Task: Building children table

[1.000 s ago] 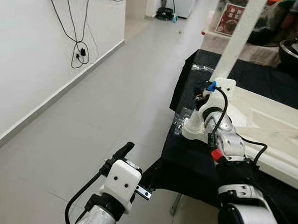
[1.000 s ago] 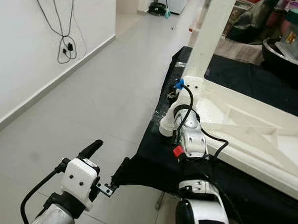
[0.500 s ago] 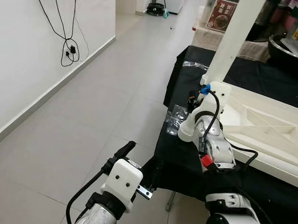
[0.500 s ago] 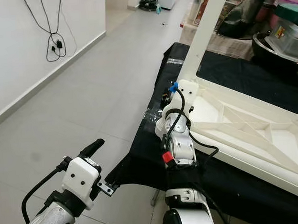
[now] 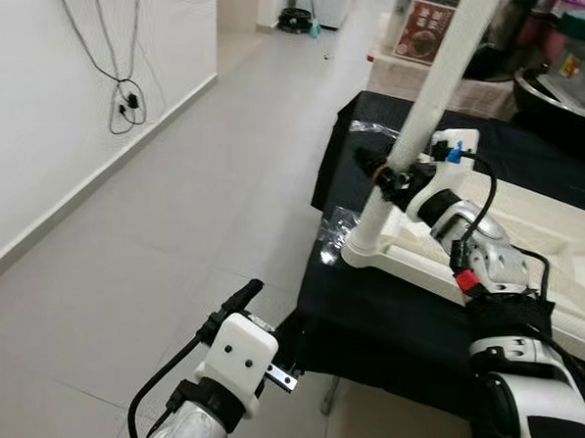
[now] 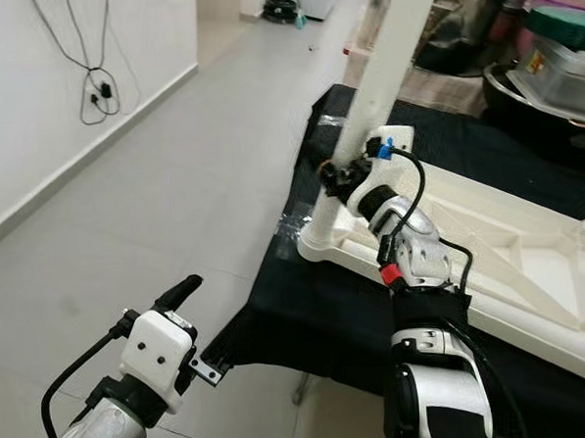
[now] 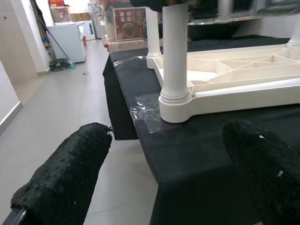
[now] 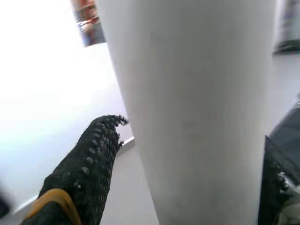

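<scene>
Your right gripper (image 5: 393, 179) brackets the white table leg (image 5: 433, 94), one black finger on each side; contact is not confirmed, so treat the grip as undetermined. The leg's long axis runs upright, leaning slightly, from its socket at the near corner of the upturned white tabletop (image 5: 528, 226). Your left gripper (image 5: 240, 298) hangs open over the floor (image 5: 175, 215), well apart (the right arm is clearly nearer). The tabletop lies on a counter (image 6: 327, 315) draped in black cloth. Beyond it are a white wall (image 5: 32, 115) with dangling cables (image 5: 124, 95) and household clutter.
</scene>
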Controlling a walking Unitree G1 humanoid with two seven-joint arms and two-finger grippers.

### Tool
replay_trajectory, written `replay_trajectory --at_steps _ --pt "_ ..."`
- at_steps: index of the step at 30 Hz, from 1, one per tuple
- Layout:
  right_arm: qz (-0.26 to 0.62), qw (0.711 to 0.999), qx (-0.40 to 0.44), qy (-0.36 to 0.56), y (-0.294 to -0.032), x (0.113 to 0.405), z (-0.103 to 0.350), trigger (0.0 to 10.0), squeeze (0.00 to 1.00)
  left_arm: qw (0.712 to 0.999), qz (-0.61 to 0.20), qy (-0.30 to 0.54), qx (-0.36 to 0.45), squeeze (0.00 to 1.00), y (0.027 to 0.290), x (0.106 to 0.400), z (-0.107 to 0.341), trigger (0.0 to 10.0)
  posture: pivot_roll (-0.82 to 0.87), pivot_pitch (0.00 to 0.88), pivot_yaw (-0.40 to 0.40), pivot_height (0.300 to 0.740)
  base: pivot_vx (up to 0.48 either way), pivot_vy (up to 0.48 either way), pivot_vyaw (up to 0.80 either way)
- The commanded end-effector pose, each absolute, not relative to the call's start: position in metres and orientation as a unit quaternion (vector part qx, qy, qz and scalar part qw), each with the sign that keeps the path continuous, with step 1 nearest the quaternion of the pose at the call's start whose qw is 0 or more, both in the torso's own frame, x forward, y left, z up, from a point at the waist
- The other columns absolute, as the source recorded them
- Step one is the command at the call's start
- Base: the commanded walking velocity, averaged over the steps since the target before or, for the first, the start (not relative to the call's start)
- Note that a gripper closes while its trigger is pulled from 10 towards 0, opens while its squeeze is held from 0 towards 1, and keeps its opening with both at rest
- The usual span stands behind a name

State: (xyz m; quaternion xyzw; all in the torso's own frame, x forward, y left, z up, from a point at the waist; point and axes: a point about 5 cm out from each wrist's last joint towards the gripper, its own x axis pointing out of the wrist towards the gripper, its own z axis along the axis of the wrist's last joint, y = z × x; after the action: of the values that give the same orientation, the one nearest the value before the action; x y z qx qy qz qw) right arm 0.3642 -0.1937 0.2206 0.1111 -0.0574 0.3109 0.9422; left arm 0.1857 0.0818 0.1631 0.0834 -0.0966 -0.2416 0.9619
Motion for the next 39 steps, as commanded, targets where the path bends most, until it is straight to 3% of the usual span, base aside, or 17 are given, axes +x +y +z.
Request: replay_trajectory --at_steps 1,2,7,9,10,14,15,20,21,23,24,25,27,28,31,35,39 --pt "0.480 0.871 0.098 -0.018 -0.165 0.349 0.211 10.0 0.00 0.961 -0.248 -0.093 0.082 0.00 0.081 0.185 0.162 10.0 0.13 0.074 -0.171 0.740 0.000 0.000 0.00" --pt "0.531 0.843 0.084 -0.005 -0.160 0.343 0.209 10.0 0.00 0.961 -0.249 -0.093 0.082 0.00 0.081 0.185 0.162 10.0 0.13 0.074 -0.171 0.740 0.000 0.000 0.00" --pt "0.585 0.809 0.063 0.012 -0.153 0.344 0.206 10.0 0.00 0.960 -0.249 -0.094 0.082 0.00 0.081 0.185 0.163 10.0 0.14 0.077 -0.172 0.740 0.000 0.000 0.00" --pt "0.585 0.809 0.063 0.012 -0.153 0.344 0.206 10.0 0.00 0.960 -0.249 -0.094 0.082 0.00 0.081 0.185 0.163 10.0 0.14 0.077 -0.172 0.740 0.000 0.000 0.00" --pt "0.562 0.826 0.047 0.019 -0.144 0.356 0.203 0.0 0.00 0.961 -0.248 -0.094 0.082 0.00 0.081 0.185 0.163 10.0 0.14 0.078 -0.171 0.740 0.000 0.000 0.00" --pt "0.537 0.843 0.035 0.007 -0.139 0.361 0.203 0.0 0.00 0.961 -0.247 -0.095 0.083 0.00 0.081 0.185 0.163 10.0 0.14 0.078 -0.172 0.740 0.000 0.000 0.00" --pt "0.481 0.876 0.027 -0.001 -0.140 0.366 0.202 0.0 0.00 0.961 -0.245 -0.094 0.084 0.00 0.081 0.185 0.163 10.0 0.14 0.077 -0.173 0.740 0.000 0.000 0.00" --pt "0.463 0.886 0.024 -0.001 -0.141 0.368 0.201 0.0 0.00 0.961 -0.245 -0.094 0.085 0.00 0.081 0.185 0.163 10.0 0.14 0.077 -0.173 0.740 0.000 0.000 0.00" --pt "0.435 0.900 0.023 -0.005 -0.144 0.371 0.201 0.0 0.00 0.961 -0.245 -0.094 0.085 0.00 0.082 0.185 0.163 10.0 0.14 0.075 -0.174 0.740 0.000 0.000 0.00" --pt "0.206 0.978 0.029 0.014 -0.164 0.384 0.194 0.0 0.00 0.961 -0.246 -0.094 0.085 0.00 0.081 0.185 0.162 10.0 0.12 0.072 -0.164 0.740 0.000 0.000 0.00" --pt "0.094 0.995 0.037 0.025 -0.176 0.386 0.189 0.0 0.00 0.961 -0.247 -0.094 0.085 0.00 0.081 0.185 0.161 10.0 0.12 0.072 -0.164 0.740 0.000 0.000 0.00" --pt "0.094 0.995 0.037 0.025 -0.176 0.386 0.189 0.0 0.00 0.961 -0.247 -0.094 0.085 0.00 0.081 0.185 0.161 10.0 0.12 0.072 -0.164 0.740 0.000 0.000 0.00" --pt "-0.077 0.995 0.046 0.042 -0.194 0.379 0.178 0.0 0.00 0.961 -0.248 -0.094 0.084 0.00 0.081 0.185 0.161 10.0 0.12 0.070 -0.164 0.740 0.000 0.000 0.00" --pt "-0.077 0.995 0.046 0.042 -0.194 0.379 0.178 0.0 0.00 0.961 -0.248 -0.094 0.084 0.00 0.081 0.185 0.161 10.0 0.12 0.070 -0.164 0.740 0.000 0.000 0.00" --pt "-0.192 0.977 0.079 0.055 -0.192 0.362 0.168 0.0 0.00 0.960 -0.248 -0.095 0.085 0.00 0.080 0.185 0.162 10.0 0.13 0.073 -0.166 0.740 0.000 0.000 0.00" --pt "-0.220 0.968 0.103 0.057 -0.168 0.352 0.166 0.0 0.00 0.961 -0.246 -0.094 0.085 0.00 0.082 0.185 0.162 10.0 0.13 0.074 -0.166 0.740 0.000 0.000 0.00" --pt "-0.194 0.972 0.113 0.067 -0.149 0.354 0.164 0.0 0.00 0.961 -0.246 -0.093 0.086 0.00 0.082 0.185 0.161 10.0 0.13 0.076 -0.167 0.740 0.000 0.000 0.00"
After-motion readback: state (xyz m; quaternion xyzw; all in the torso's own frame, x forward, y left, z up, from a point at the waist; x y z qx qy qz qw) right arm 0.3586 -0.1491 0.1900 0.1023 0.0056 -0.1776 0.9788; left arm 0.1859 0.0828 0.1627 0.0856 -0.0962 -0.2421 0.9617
